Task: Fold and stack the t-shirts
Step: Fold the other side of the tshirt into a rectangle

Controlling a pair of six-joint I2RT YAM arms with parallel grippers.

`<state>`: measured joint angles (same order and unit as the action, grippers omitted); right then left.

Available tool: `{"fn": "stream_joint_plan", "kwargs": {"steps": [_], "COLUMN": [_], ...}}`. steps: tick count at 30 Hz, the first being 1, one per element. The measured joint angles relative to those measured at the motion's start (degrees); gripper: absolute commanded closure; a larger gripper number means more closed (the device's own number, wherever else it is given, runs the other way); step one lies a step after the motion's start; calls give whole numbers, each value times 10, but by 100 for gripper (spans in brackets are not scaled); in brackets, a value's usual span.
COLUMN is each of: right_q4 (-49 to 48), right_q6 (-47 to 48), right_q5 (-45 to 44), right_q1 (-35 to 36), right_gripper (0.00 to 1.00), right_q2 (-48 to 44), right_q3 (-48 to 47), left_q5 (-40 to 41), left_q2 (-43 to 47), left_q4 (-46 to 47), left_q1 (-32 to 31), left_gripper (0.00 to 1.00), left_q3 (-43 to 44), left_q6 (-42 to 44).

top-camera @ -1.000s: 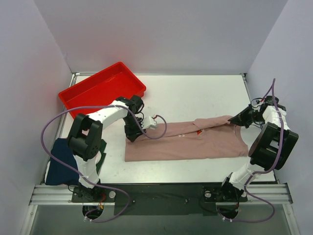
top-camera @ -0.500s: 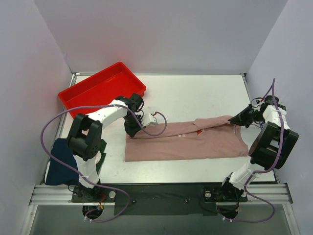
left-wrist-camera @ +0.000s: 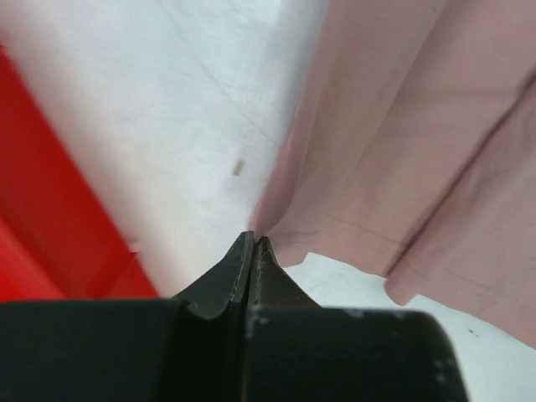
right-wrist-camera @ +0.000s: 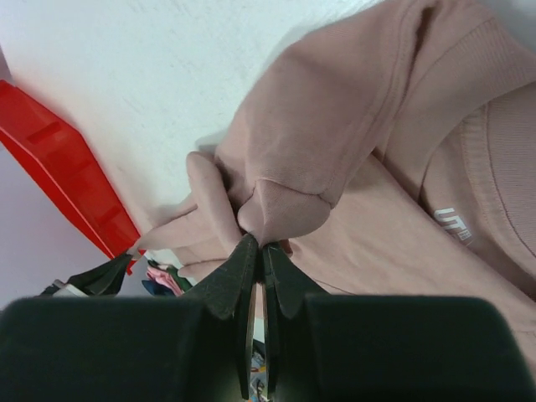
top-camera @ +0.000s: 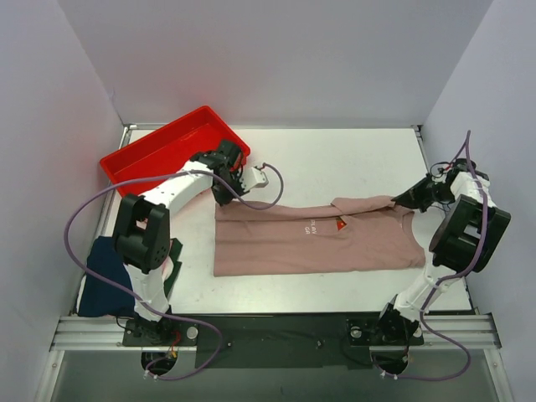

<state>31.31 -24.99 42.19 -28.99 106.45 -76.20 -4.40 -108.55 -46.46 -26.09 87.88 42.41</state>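
Observation:
A dusty-pink t-shirt lies lengthwise across the table, partly folded, a small print on its chest. My left gripper is shut on its far-left corner; in the left wrist view the pink cloth runs out from the pinched tips. At the right end my right gripper is shut on a bunched fold of the same pink t-shirt, held just off the table. A navy folded t-shirt lies at the near-left edge, beside the left arm's base.
A red plastic tray stands at the far left, close behind the left gripper, and shows in both wrist views. White walls close in the table on three sides. Purple cables loop off both arms.
The left gripper shut on the shirt's left corner and carried it toward the far side, widening the left end of the shirt. The right gripper kept its hold and hardly moved.

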Motion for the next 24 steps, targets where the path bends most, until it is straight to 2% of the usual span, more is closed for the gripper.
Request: {"fn": "stream_joint_plan", "kwargs": {"steps": [6, 8, 12, 18, 24], "right_q4": [2, 7, 6, -35, -66], "right_q6": [0, -2, -19, -81, -131], "right_q5": [-23, -32, -46, -38, -24], "right_q1": [3, 9, 40, 106, 119], "right_gripper": [96, 90, 68, 60, 56], "right_q2": [28, 40, 75, 157, 207], "right_q3": [4, -8, -81, -191, -203], "left_q5": [-27, -41, -59, -68, -68], "left_q2": [0, 0, 0, 0, 0], "left_q4": [-32, -41, -45, -39, -35], "left_q1": [-1, -3, -11, -16, -16], "left_gripper": [100, 100, 100, 100, 100], "left_q3": [-65, -75, -80, -80, -80], "left_q6": [3, 4, 3, 1, 0]}}
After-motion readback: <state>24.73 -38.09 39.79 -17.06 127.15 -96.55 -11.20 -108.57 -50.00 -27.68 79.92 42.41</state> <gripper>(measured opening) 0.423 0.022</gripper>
